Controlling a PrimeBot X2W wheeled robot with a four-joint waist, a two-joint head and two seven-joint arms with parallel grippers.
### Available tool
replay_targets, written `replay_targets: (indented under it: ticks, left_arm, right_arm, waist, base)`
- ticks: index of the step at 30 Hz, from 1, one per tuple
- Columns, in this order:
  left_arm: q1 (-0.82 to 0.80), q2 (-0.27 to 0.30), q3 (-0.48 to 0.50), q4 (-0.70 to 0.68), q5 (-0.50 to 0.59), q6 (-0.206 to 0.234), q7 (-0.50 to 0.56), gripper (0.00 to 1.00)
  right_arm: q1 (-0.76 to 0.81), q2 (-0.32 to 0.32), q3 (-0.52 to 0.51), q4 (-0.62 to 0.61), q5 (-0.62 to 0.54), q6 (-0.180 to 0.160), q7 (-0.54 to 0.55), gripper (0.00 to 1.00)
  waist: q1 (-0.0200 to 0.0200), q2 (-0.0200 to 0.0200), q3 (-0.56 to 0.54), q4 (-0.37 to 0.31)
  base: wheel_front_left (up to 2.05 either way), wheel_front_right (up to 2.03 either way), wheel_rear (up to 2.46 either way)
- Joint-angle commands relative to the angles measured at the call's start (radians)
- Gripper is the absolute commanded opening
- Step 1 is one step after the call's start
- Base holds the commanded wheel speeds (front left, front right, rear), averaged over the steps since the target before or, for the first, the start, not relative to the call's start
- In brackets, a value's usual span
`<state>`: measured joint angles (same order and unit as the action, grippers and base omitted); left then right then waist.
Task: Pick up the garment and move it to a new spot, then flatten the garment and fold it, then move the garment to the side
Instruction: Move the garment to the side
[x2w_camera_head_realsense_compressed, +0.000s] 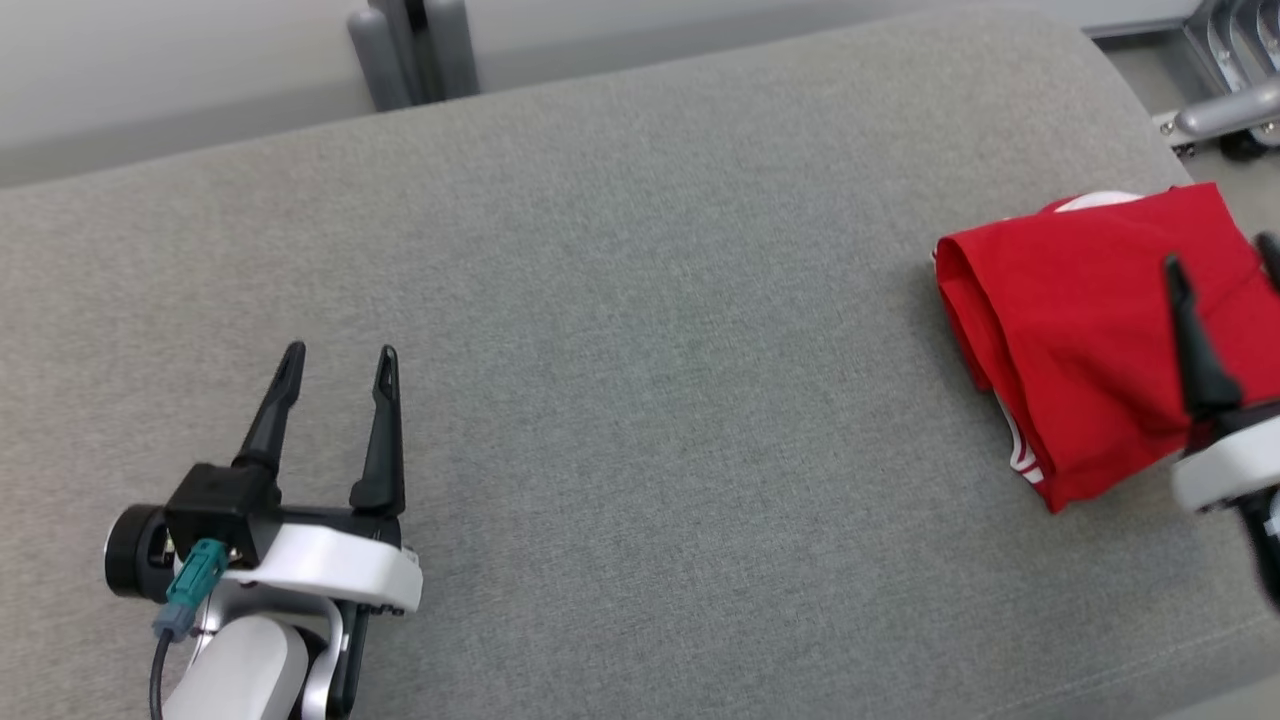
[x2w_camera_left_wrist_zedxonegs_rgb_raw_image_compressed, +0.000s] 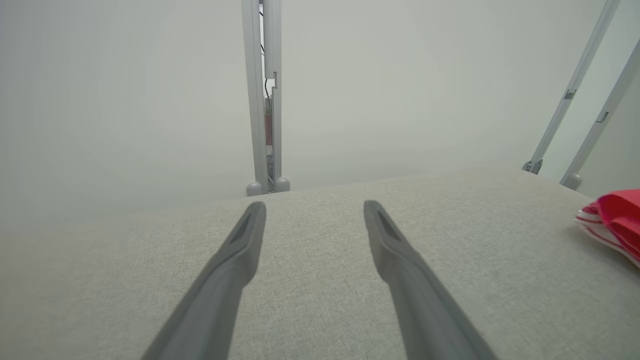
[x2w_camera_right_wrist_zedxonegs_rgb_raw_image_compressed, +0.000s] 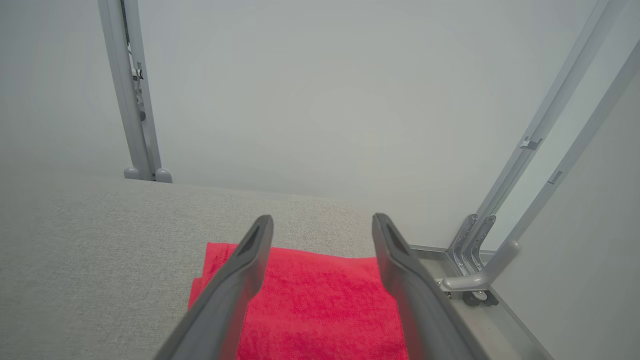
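**Right claw (x2w_camera_head_realsense_compressed: 1225, 258) spread over folded garment (x2w_camera_head_realsense_compressed: 1080, 330), task looks near its end**

Garment is red with white trim. It lies folded in a compact stack at the right end of the grey worktop (x2w_camera_head_realsense_compressed: 640, 300), resting flat and not lifted. The fold looks fairly tidy, with layered edges showing at the near-left side and one corner poking toward the near edge.

Judgement: pick-up, flattening and folding look done, and the garment already sits off to the side. What is left is probably just backing the right claw away, plus maybe a small tidy of that corner.

In the right wrist view the right claw's fingers are apart above the cloth and pinch nothing. Whether the tips touch the fabric, I can't tell. The left claw (x2w_camera_head_realsense_compressed: 340, 352) is also spread and holds nothing. It is low over the near-left worktop, well apart from the garment.

Edges: the garment is close to the worktop's right edge and its rounded far-right corner. A metal frame (x2w_camera_head_realsense_compressed: 1220, 110) stands just beyond that corner, so there is little slack on that side.

Open room: a wide bare stretch of worktop runs from the garment leftward to the left claw and back to the far edge.
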<state>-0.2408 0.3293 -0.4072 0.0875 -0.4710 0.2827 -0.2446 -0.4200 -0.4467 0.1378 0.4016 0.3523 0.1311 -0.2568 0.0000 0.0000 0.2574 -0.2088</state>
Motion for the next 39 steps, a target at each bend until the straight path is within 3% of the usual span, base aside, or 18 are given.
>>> replay_targets:
  ticks: [1, 8, 13, 25, 39]
  left_arm:
    - [0.022, -0.001, 0.008, -0.005, -0.006, 0.008, -0.006, 1.0]
    - [0.099, 0.011, 0.047, -0.026, -0.019, 0.027, -0.013, 1.0]
    - [0.153, 0.027, 0.072, -0.043, -0.019, 0.033, -0.016, 1.0]
    - [0.28, 0.072, 0.115, -0.067, -0.043, -0.004, -0.018, 1.0]
    - [0.324, 0.058, 0.13, -0.046, -0.061, -0.028, -0.019, 1.0]
  right_arm:
    - [0.044, 0.039, -0.016, -0.039, -0.018, -0.001, -0.006, 1.0]
    - [0.191, 0.225, -0.073, -0.191, -0.084, -0.001, 0.023, 1.0]
    - [0.257, 0.299, -0.075, -0.244, -0.109, -0.001, 0.049, 1.0]
    - [0.335, 0.335, -0.059, -0.227, -0.137, -0.001, 0.075, 1.0]
    - [0.408, 0.347, -0.083, -0.25, -0.134, -0.001, 0.097, 1.0]
  waist:
    - [0.0, 0.0, -0.049, 0.03]
    - [0.0, 0.0, -0.136, 0.091]
    - [0.0, 0.0, -0.187, 0.126]
    - [0.0, 0.0, -0.271, 0.171]
    - [0.0, 0.0, -0.305, 0.168]
  base:
    - [0.0, 0.0, 0.0]
    - [0.0, 0.0, 0.0]
    - [0.0, 0.0, 0.0]
    - [0.0, 0.0, 0.0]
    - [0.0, 0.0, 0.0]
